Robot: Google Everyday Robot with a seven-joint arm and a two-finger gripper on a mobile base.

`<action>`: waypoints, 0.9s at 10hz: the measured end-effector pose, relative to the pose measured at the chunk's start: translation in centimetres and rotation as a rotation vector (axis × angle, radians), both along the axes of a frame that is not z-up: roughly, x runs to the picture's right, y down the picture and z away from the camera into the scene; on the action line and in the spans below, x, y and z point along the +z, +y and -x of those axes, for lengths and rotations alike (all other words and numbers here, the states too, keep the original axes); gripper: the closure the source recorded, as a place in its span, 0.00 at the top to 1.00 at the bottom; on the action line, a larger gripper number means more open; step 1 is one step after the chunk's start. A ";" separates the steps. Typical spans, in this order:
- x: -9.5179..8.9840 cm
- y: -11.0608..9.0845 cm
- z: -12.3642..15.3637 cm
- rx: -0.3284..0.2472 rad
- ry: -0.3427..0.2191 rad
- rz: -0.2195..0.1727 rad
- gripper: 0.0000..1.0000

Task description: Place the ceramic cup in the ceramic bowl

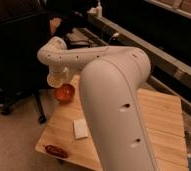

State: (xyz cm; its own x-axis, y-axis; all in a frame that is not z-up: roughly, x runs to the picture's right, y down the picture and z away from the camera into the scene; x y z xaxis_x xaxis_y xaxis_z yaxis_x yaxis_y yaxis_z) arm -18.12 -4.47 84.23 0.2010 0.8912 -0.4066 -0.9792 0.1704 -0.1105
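White and bulky, the robot's arm [116, 100] fills most of the camera view, reaching over the wooden table [164, 117] toward its far left corner. At the arm's end the gripper [59, 75] hangs just above the ceramic bowl [65, 92], which sits red-orange near the table's edge. Part of the robot's own wrist shows as a pale round shape right at the gripper, directly over the bowl's near rim; the claw is clamped together with no cup in it, though the fingers themselves are hard to pick out against the arm. Nearer the camera lie a flat white block [80, 128] and, at the front corner, a dark red oblong object [55, 150], both well apart from the bowl. By my judgement the gripper is still approaching the bowl, carrying nothing. The next move calls for opening the claw, lowering it to the bowl, then grasping the bowl without tipping it.
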 end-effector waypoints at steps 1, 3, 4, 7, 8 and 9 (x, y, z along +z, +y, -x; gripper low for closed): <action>1.2 1.0 0.1 -0.006 0.036 0.046 0.01; 3.0 2.7 0.4 -0.009 0.091 0.128 0.16; 3.7 3.1 0.1 -0.007 0.113 0.153 0.25; 5.2 3.7 -3.1 0.003 0.193 0.211 0.58; 5.5 4.0 -4.6 0.015 0.212 0.226 0.68; 5.8 4.7 -5.6 0.048 0.210 0.256 0.76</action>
